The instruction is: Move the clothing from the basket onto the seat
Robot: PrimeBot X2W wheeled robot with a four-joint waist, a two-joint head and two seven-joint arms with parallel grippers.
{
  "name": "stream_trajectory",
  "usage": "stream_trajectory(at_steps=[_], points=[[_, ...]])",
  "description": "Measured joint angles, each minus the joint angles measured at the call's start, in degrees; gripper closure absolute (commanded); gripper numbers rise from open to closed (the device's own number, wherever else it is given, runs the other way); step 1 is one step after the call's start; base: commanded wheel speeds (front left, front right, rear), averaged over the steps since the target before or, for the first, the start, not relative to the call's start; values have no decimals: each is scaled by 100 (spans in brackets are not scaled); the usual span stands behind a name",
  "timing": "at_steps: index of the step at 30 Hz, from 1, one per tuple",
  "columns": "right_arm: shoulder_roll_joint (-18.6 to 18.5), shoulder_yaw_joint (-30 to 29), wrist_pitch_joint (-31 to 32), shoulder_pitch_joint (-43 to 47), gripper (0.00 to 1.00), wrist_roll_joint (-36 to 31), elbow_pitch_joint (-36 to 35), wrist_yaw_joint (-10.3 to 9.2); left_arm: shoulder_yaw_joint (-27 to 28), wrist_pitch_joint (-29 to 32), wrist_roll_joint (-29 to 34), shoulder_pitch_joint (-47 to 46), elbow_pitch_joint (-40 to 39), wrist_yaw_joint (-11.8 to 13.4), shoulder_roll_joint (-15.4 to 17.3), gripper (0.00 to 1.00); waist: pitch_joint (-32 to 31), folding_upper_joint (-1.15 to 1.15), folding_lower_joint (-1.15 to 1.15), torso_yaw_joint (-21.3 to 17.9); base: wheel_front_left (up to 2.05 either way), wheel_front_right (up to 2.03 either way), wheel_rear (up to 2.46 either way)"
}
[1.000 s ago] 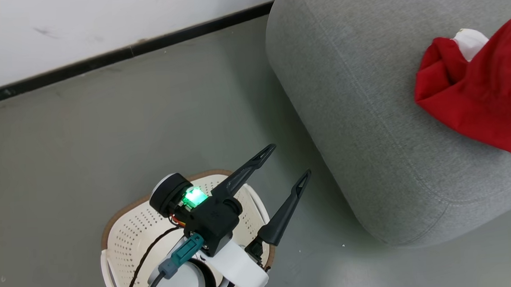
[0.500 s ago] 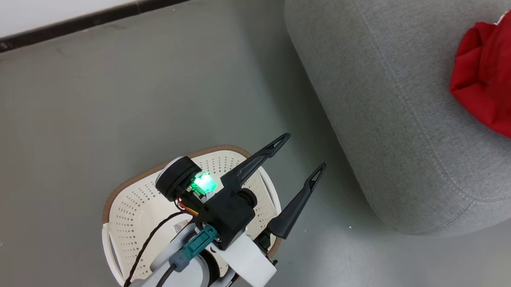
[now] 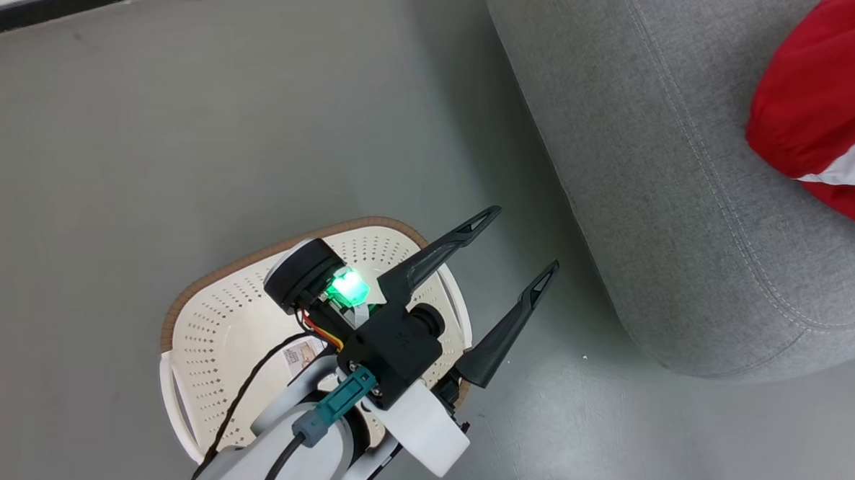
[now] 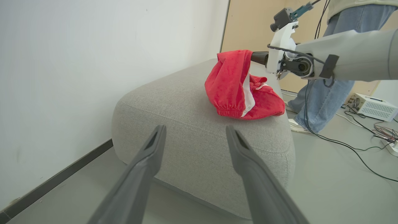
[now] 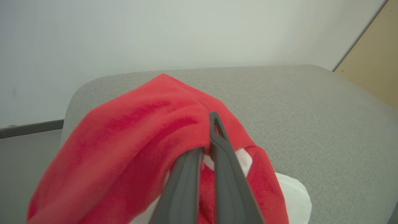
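Right wrist view: clothing (image 5: 124, 140) clamped in right gripper (image 5: 209, 140), on seat (image 5: 311, 109).

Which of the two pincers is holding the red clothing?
The right pincer: it is shut on the red clothing over the grey seat. The left pincer is wide open and empty, near the basket.

place: robot lab | evidence: loose cables (image 4: 384, 132), equipment box (image 4: 376, 107), bare grey floor (image 3: 177, 135)
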Motion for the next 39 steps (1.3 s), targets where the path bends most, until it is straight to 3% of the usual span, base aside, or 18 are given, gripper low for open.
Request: stream_trajectory(at_steps=[11,12,13,16,18,19,39], points=[[132,-8,-53,-4,98,-45,318,0,-137,-8,-7,-41,86,-9,90,0,44,0,0,-180,0,0,0],[145,-22,-54,-4,86,-56,347,0,-163,-13,-14,-41,93,-10,89,0,34,0,0,-190,0,0,0],[158,-31,-55,-4,86,-78,375,0,-177,-16,-32,-41,101,-24,89,0,24,0,0,-199,0,0,0],[178,-57,-58,-8,44,-78,449,0,-207,-59,-56,-41,131,-29,89,0,-12,0,0,-220,0,0,0],[178,-73,-59,-8,5,-79,476,0,-224,-60,-59,-41,151,-30,87,0,-37,0,0,-232,0,0,0],[178,-87,-59,-8,0,-78,489,0,-230,-67,-69,-41,158,-34,87,0,-51,0,0,-238,0,0,0],[15,-21,-179,464,0,146,419,0,-236,-319,-257,-32,387,-34,4,0,-384,0,0,-444,0,0,0]])
